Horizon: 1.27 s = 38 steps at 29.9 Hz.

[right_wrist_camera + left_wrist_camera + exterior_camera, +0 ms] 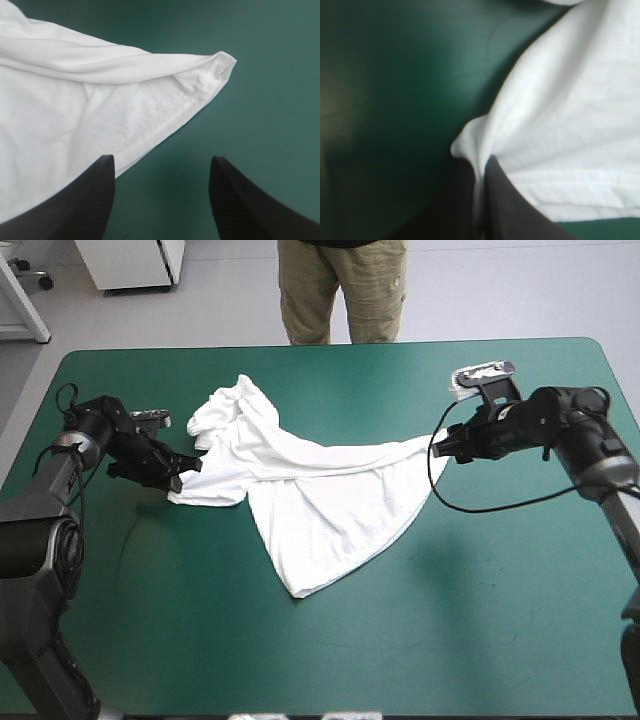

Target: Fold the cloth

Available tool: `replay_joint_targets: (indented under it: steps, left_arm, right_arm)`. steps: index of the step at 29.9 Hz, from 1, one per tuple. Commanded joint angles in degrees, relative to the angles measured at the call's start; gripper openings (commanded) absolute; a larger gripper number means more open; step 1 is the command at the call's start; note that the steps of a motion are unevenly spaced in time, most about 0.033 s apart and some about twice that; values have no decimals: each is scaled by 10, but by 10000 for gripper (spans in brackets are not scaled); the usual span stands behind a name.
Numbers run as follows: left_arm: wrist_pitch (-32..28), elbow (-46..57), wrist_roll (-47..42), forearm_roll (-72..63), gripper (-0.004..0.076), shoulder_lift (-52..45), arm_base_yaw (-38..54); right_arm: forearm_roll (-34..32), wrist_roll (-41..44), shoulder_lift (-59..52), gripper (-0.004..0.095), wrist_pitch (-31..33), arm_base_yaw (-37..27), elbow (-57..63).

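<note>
— Fabric of the T-shirt (320, 500) is pinched at a bunched edge between the pressed-together fingers of the left gripper (482, 167); from there it is spread, rumpled, on the teal-green cover (480, 620) toward the right gripper (162, 167).
— Soft, light, limp handling is to be expected. Its hemmed corner (220, 62) is seen just ahead of that gripper's spread fingers; a hold is best taken there.
</note>
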Motion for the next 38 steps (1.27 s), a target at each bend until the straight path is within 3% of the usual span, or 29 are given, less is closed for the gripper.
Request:
replay_joint_targets:
  steps: [1, 6, 15, 17, 22, 23, 31, 38]
  left_arm:
    - [6, -14, 0, -16, -9, -34, -1]
    - [5, -14, 0, -17, -9, -34, -1]
    - [4, -14, 2, -21, -9, -34, -1]
    - [4, -14, 2, -22, -9, -35, -1]
    - [-12, -15, 12, -38, -9, -55, -1]
    - [-19, -15, 15, -38, -9, -62, -1]
    - [6, -70, 14, -51, -9, -124, 0]
    - [52, -267, -16, -66, -9, -204, 0]
  right_arm:
    - [-4, -1, 45, 546, -70, -3, -16]
    - [-11, -1, 130, 537, -112, -3, -30]
    - [-49, 33, 247, 534, -89, -3, -128]
    - [-47, 35, 258, 456, -73, -3, -138]
    - [-46, 21, 266, 22, -36, -3, -140]
    - [-46, 18, 266, -17, -32, -3, -140]
    - [-66, 29, 225, -17, -26, -3, -140]
    - [-169, 58, 79, -17, -9, -3, -140]
